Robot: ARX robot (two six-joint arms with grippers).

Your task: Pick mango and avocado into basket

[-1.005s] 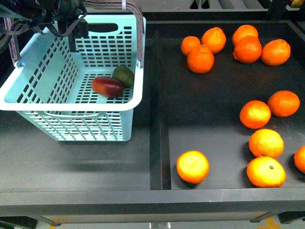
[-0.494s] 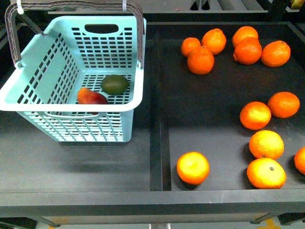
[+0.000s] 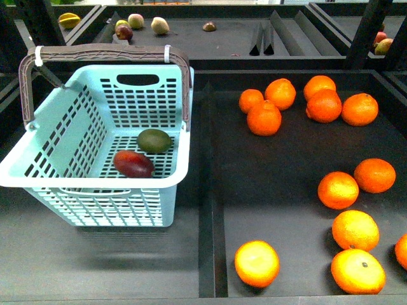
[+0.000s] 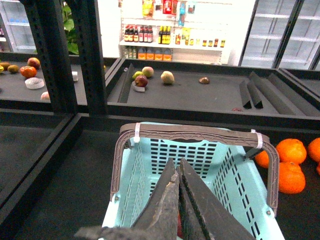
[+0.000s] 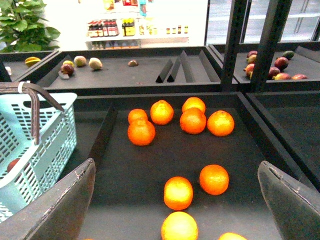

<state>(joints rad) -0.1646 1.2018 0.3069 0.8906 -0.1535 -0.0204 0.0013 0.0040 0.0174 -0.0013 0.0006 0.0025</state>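
Basket: the light teal basket (image 3: 95, 184) stands on the left section of the dark shelf (image 3: 280, 165), tilted, its brown handles (image 3: 105, 56) raised and bound with white zip ties.
Mango: the dark red mango (image 3: 133, 163) lies on the basket floor, toward the near wall.
Avocado: the dull green avocado (image 3: 154, 141) lies on the basket floor just behind the mango, touching or nearly touching it.
Left gripper: the left gripper (image 4: 178, 172) is drawn back on the near side of the basket; its two dark fingers are pressed together with nothing between them.
Right gripper: the right gripper (image 5: 177, 197) is spread wide on the near side of the orange section, its fingers (image 5: 65, 202) at opposite edges of the wrist view, grasping nothing.
Surface: matt black shelving, divided by a raised black rail (image 3: 206, 190) into a left bay with the basket and a right bay.
Oranges: loose oranges (image 3: 264, 118) lie scattered over the right bay, a cluster at the back and others toward the front.
Rear shelf: a further black tray (image 3: 235, 38) behind holds a few scattered fruits (image 3: 159, 25) and upright dividers (image 3: 264, 38).
Room: a shop interior; a white rack of bottles (image 4: 150, 35) stands against the far wall, glass-door coolers (image 4: 285, 30) are beside it, and a green plant (image 5: 25, 22) shows in the right wrist view.
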